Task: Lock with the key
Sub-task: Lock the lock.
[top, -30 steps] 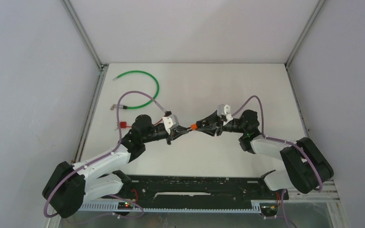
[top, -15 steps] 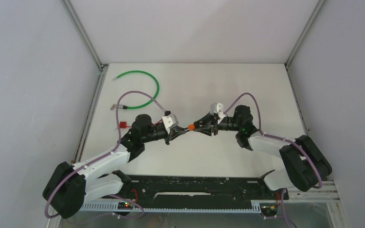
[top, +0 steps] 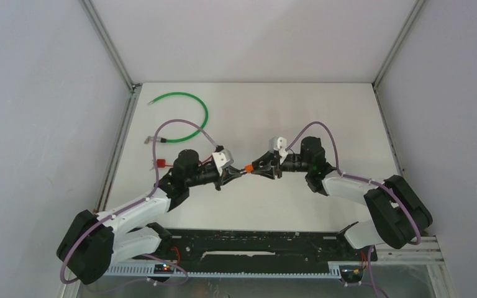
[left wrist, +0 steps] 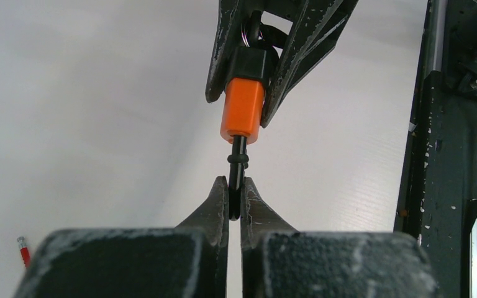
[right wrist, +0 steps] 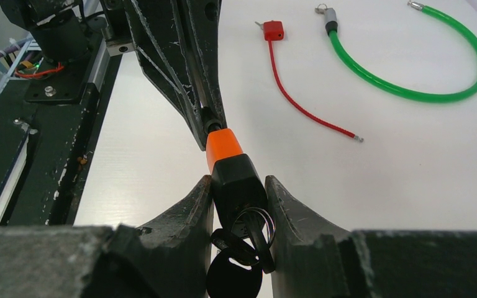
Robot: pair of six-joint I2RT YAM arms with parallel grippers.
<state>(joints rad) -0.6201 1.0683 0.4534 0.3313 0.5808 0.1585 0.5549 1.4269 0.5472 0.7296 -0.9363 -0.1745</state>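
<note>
A small lock with a black body point(right wrist: 236, 180) and an orange front end point(right wrist: 223, 144) is held between the fingers of my right gripper point(right wrist: 239, 183), which is shut on it. A ring with black-headed keys point(right wrist: 248, 248) hangs at the lock's rear end, between the fingers. My left gripper point(left wrist: 236, 186) is shut on a thin black pin point(left wrist: 238, 162) that enters the lock's orange end point(left wrist: 243, 110). In the top view the two grippers meet tip to tip at the lock point(top: 248, 167), above the middle of the table.
A green cable loop point(top: 195, 102) lies at the back left and also shows in the right wrist view point(right wrist: 410, 93). A small red lock with a thin red cable point(right wrist: 273, 30) lies to the left point(top: 160, 163). A black rail point(top: 254, 239) runs along the near edge.
The right wrist has swung in and leftward, and the lock with both gripper tips has come down slightly. Both grips are unchanged.
</note>
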